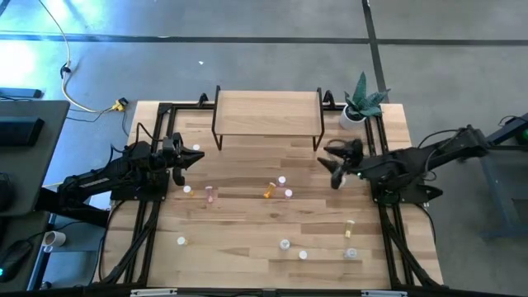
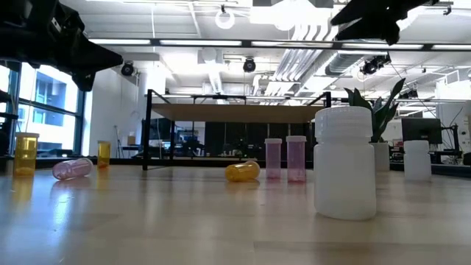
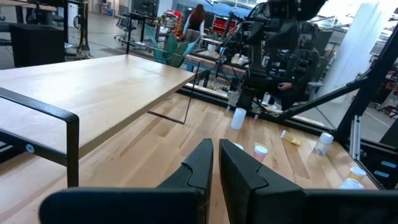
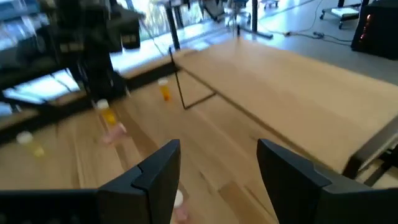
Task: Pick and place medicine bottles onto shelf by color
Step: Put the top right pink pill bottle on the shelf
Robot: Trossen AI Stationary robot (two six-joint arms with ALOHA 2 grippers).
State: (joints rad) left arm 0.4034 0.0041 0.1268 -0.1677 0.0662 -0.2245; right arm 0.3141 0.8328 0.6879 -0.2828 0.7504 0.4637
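Across the wooden bench [image 1: 247, 239] the two dark arms reach in from either side, neither holding anything. At the bench's far edge stands the shelf [image 1: 268, 110], a light-wood board on thin black legs, with no bottle seen on it. A potted plant [image 1: 363, 103] sits at the far right corner, just beside the shelf.

The left end effector [image 1: 196, 157] hangs above the bench near the shelf's left front leg, its fingers [image 3: 202, 165] pressed together and gripping nothing. The right end effector [image 1: 334, 165] hangs near the shelf's right front leg, its two fingers [image 4: 158, 165] partly open with only bare bench between them.

The medicine bottles lie scattered over the middle and near part of the bench, all off the shelf. A pink bottle [image 1: 209, 195] lies left of centre with a white-capped one [image 1: 187, 190] just beside it. At the centre an orange bottle [image 1: 270, 190] lies on its side, near two pink bottles [image 2: 285, 158] standing upright side by side. Toward the near right edge a yellow bottle [image 1: 350, 226] lies, with a clear one [image 1: 351, 253] closer in. Other small bottles [image 1: 285, 244] dot the near edge.
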